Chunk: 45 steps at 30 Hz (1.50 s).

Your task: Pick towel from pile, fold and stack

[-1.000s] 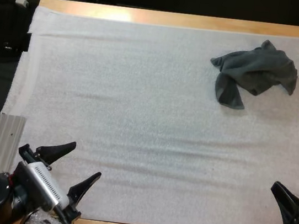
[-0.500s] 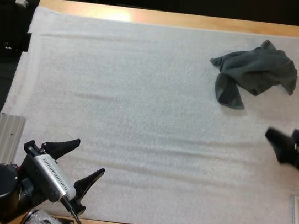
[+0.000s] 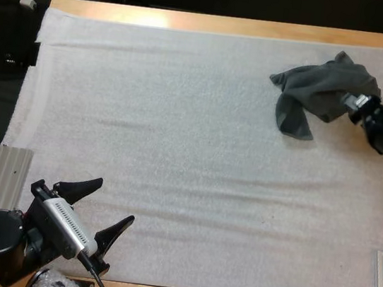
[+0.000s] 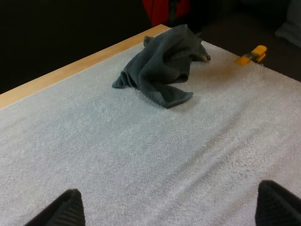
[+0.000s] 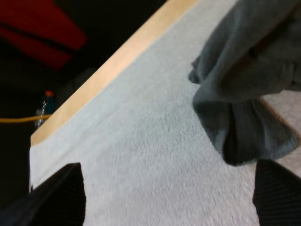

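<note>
Towel [image 3: 325,91] was judged soft and floppy, best pinched at a raised fold; left gripper [image 3: 113,202] and right gripper [image 5: 169,188] were seen spread apart, empty

A: Where does the towel [image 3: 324,91] lie?
B: On the mat [image 3: 179,127], far right, near the table [image 3: 229,25]'s far edge.
A: And the grippers?
B: The right gripper [image 3: 354,103] is at the towel's right side. The left gripper [image 3: 109,203] is over the mat's near left corner, well apart.
</note>
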Tool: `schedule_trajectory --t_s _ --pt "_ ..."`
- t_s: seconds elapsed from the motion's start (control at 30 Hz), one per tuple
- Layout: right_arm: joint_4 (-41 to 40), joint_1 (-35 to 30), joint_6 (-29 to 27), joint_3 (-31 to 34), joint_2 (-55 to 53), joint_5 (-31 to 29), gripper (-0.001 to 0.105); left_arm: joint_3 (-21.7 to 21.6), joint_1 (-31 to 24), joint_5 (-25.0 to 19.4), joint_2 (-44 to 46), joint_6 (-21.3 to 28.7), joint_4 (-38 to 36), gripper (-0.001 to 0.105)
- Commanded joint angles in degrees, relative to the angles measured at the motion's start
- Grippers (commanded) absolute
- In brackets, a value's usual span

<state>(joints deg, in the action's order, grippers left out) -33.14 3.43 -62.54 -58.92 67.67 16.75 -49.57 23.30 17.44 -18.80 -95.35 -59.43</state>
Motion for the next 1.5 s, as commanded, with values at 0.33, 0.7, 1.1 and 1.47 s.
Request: schedule_trajectory --t_s 0.33,0.7,1.1,1.47 --pt "12.6 5.1 7.7 -0.4 14.0 -5.4 0.071 -0.3 0.1 0.5 -0.2 -3.0 0.7 0.071" --pt "20.3 5.4 8.8 -2.8 25.0 -13.2 0.071 -0.3 0.1 0.7 -0.2 -3.2 0.7 0.069" --pt "15.7 5.4 8.8 -14.1 38.0 -13.2 0.047 -0.3 0.1 1.6 -0.2 -3.3 0.6 0.069" --pt "14.4 6.0 -2.0 -14.7 34.8 -6.0 0.0 -0.3 0.1 1.6 -0.2 -3.3 0.5 0.069"
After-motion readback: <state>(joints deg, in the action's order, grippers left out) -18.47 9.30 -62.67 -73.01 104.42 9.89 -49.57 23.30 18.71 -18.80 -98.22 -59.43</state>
